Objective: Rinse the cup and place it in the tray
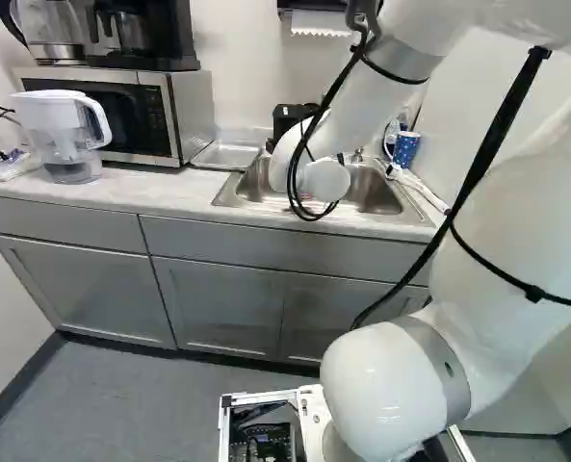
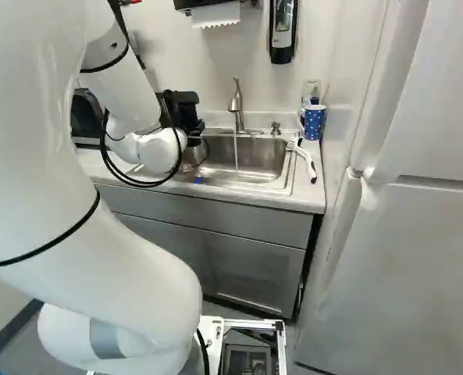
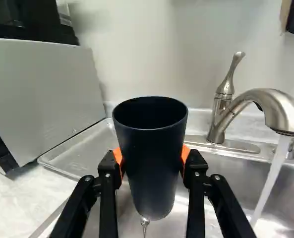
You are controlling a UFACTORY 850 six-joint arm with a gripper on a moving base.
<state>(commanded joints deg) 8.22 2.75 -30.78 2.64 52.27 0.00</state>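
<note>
Over the sink (image 2: 256,155), at the edge nearer the tray (image 3: 85,154), the dark cup (image 3: 150,158) stands upright in the gripper (image 3: 151,159), clamped from both sides by the orange pads (image 3: 118,157), its mouth up and its long axis near vertical. The tray lies to the arm's left, between microwave (image 3: 42,89) and basin; the tap (image 3: 280,109) lies on the opposite side, its stream (image 3: 269,183) falling well apart from the cup. A little water hangs beneath the base, so I judge rinsing at least begun. If it is done, the coming move is a short sideways carry to the left, then a lowering with the axis kept upright. The tray's raised rim could catch the base and tip it, and wet walls may slide between the pads.
</note>
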